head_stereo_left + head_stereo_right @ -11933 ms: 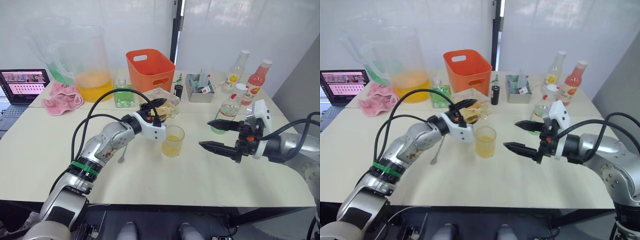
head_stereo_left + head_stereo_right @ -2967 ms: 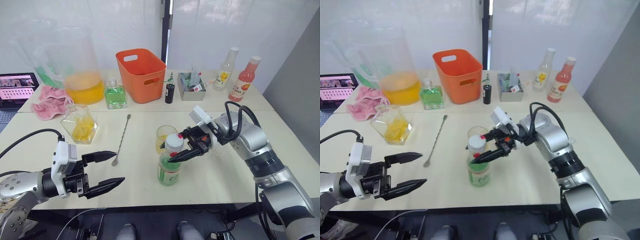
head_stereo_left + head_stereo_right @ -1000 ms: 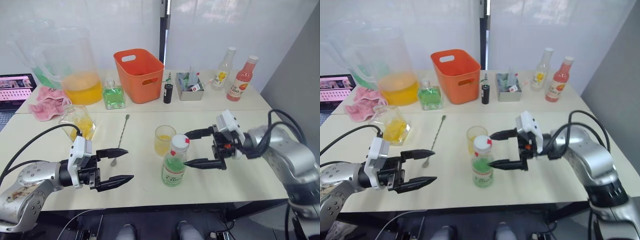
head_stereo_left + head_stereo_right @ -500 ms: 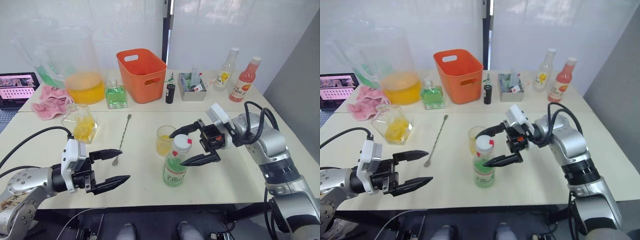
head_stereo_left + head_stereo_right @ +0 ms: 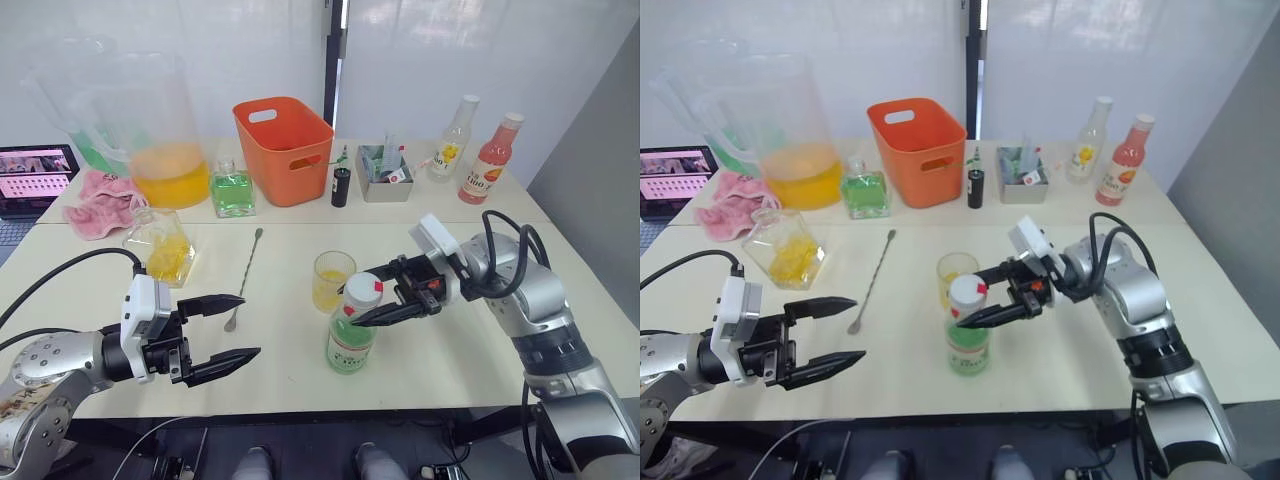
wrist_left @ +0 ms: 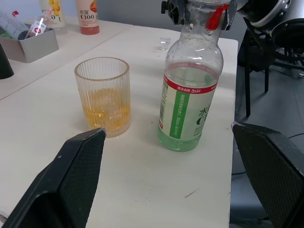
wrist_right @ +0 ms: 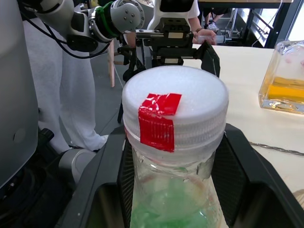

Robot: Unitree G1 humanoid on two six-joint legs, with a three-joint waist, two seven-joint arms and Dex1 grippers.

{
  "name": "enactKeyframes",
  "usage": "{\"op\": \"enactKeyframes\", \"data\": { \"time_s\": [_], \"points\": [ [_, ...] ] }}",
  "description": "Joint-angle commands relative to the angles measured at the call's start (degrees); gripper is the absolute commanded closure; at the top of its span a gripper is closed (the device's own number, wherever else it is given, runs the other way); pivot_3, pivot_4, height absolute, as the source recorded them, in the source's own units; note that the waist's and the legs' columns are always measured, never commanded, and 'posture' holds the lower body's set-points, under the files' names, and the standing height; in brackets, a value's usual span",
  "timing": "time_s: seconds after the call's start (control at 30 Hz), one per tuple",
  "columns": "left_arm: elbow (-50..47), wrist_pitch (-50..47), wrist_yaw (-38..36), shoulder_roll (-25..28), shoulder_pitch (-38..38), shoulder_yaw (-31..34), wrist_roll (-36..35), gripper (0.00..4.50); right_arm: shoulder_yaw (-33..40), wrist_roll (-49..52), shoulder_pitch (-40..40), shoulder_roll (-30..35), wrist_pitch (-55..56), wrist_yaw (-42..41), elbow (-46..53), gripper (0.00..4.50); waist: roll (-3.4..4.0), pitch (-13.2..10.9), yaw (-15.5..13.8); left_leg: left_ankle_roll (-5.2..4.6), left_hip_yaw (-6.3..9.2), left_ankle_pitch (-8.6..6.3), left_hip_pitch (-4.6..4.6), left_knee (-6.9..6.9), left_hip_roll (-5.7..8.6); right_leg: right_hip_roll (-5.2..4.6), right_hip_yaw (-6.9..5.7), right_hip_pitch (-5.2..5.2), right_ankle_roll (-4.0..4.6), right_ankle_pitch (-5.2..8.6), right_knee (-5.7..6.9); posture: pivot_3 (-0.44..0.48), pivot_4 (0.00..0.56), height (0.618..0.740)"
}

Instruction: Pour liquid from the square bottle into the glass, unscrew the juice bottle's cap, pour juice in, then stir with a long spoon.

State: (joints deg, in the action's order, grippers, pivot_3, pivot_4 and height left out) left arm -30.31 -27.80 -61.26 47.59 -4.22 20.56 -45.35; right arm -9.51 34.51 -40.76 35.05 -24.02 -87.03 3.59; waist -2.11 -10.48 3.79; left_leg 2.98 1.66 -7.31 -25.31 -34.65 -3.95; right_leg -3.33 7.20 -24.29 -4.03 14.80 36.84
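**White cap between the fingers, juice not yet poured**

White plastic was what your right end effector (image 5: 982, 302) stood at: its two black fingers lay one on each side of the cap (image 7: 175, 106) of the juice bottle (image 5: 352, 330), close to it. From the pictures I could not tell whether they already pressed it or only framed it. The cap was still on the neck, with a red strip over its edge.

Your left end effector (image 5: 232, 327) hovered low over the front left of the tabletop (image 5: 470, 360), fingers wide apart and holding nothing, well apart from the bottle.

I judged the first step as done. The glass (image 5: 332, 281) stood just behind the juice bottle and held a low layer of yellow liquid (image 6: 106, 108). The square bottle (image 5: 160, 246) stood back at the left side, near the pink cloth (image 5: 102, 199), with some yellow in it. No stopper was to be seen on it. The unscrewing was the step in hand; pouring the juice (image 6: 186, 127) and the stirring were left for you. The juice bottle was full up to its shoulder with light green liquid.

The long spoon (image 5: 243, 279) lay untouched on the tabletop between the square bottle and the glass, its bowl toward you.

Behind, the big pitcher (image 5: 160, 135) held orange-yellow liquid and the small bottle (image 5: 231, 187) held green liquid.
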Motion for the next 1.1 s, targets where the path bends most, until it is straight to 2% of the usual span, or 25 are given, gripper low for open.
{"op": "enactKeyframes", "data": {
  "time_s": [0.03,0.3,0.6,0.8,1.03,1.1],
  "points": [
    [0.1,0.2,-0.8,0.6,1.1,-0.2,-0.8,0.0,3.2,1.8,0.6,0.4,-4.1,7.1,8.0,2.82,0.0,0.0,0.0,0.0,0.01,0.0,0.0,0.0,0.0,0.0,0.0,0.0,0.0,0.0,0.0,0.0,0.15,0.74],
    [1.6,-0.3,-2.6,1.1,3.2,-0.5,-1.6,0.0,7.2,5.1,4.9,0.3,-17.7,26.3,21.7,2.82,0.0,0.0,0.0,0.01,0.0,0.0,-0.01,-0.01,0.0,-0.01,0.02,-0.03,0.01,0.0,0.01,0.0,0.15,0.74],
    [3.7,0.3,-3.8,0.3,6.3,-3.2,-0.9,0.0,10.0,9.0,7.5,-3.8,-25.0,41.2,28.2,2.82,-0.01,0.0,0.0,0.0,0.01,0.0,-0.01,-0.01,0.0,0.0,0.02,-0.02,0.01,0.0,0.0,0.0,0.15,0.74],
    [4.5,0.3,-4.5,0.4,7.3,-4.0,-0.6,0.0,9.2,9.9,10.3,-4.5,-25.3,44.2,30.1,2.82,-0.01,0.0,0.1,-0.01,0.01,0.0,-0.03,-0.01,0.0,0.0,0.02,-0.02,0.01,-0.01,0.0,0.0,0.15,0.74],
    [4.4,0.1,-4.7,0.5,7.5,-4.1,-0.4,0.0,5.9,5.7,15.2,-3.3,-21.0,43.3,29.7,2.82,-0.03,0.0,0.1,-0.01,0.01,0.0,-0.02,-0.02,0.0,-0.01,0.02,0.01,0.0,0.0,-0.02,0.0,0.15,0.74],
    [4.3,0.1,-4.8,0.6,7.3,-3.9,-0.5,0.0,6.3,7.3,15.7,-3.2,-21.4,42.7,29.8,2.82,-0.03,0.0,0.1,-0.01,0.01,0.0,0.0,-0.02,0.0,-0.01,0.02,0.02,0.01,0.0,-0.02,0.0,0.15,0.74]
  ]
}}
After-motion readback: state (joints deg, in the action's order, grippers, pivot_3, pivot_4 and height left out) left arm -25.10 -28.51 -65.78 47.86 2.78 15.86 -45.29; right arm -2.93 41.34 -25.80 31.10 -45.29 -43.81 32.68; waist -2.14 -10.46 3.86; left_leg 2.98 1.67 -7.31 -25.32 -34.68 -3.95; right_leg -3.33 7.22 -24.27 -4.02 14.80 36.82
